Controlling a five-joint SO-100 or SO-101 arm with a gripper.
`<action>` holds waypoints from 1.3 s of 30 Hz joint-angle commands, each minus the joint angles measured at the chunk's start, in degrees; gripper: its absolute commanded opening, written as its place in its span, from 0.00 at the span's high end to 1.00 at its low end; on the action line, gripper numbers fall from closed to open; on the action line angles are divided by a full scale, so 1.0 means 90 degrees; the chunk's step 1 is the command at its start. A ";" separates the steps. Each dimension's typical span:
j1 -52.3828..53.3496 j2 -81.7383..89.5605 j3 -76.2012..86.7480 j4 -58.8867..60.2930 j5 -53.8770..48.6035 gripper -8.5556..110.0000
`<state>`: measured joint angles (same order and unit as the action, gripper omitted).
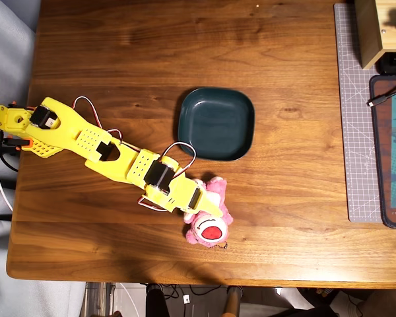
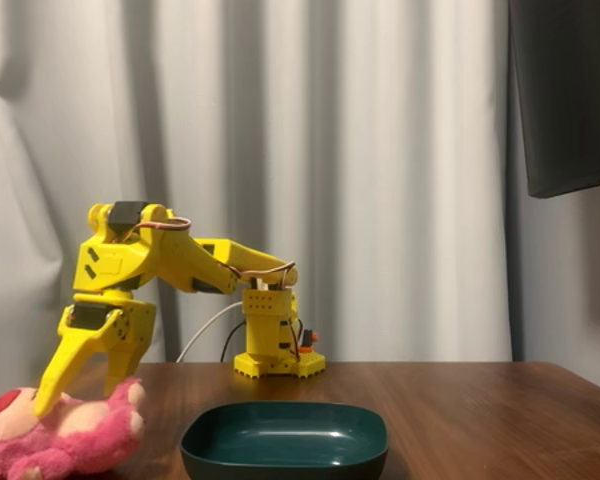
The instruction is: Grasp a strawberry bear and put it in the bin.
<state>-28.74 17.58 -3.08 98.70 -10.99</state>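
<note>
**One plush bear under my fingers, grasp not yet closed**

One pink strawberry bear [image 1: 210, 216] lies on its back near the front edge of the counter [image 1: 297, 218], just below the dark teal bin [image 1: 216, 123] in the overhead view, close beside it but not touching. My end effector [image 2: 80, 392] is down over the bear's body, with one long yellow finger [image 2: 52, 380] reaching toward its head. How wide my jaws stand I cannot tell, since fur hides the tips.

To grip well, I judge I should settle lower so the fingers straddle the soft middle, not the head, then squeeze firmly because plush compresses. Afterwards I would lift clear of the bin's raised rim before swinging over it.
</note>
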 commanded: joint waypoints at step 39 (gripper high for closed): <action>0.0508 -0.0430 -0.0469 0.0449 0.0078 0.68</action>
<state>-24.17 13.18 -4.92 99.93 -10.28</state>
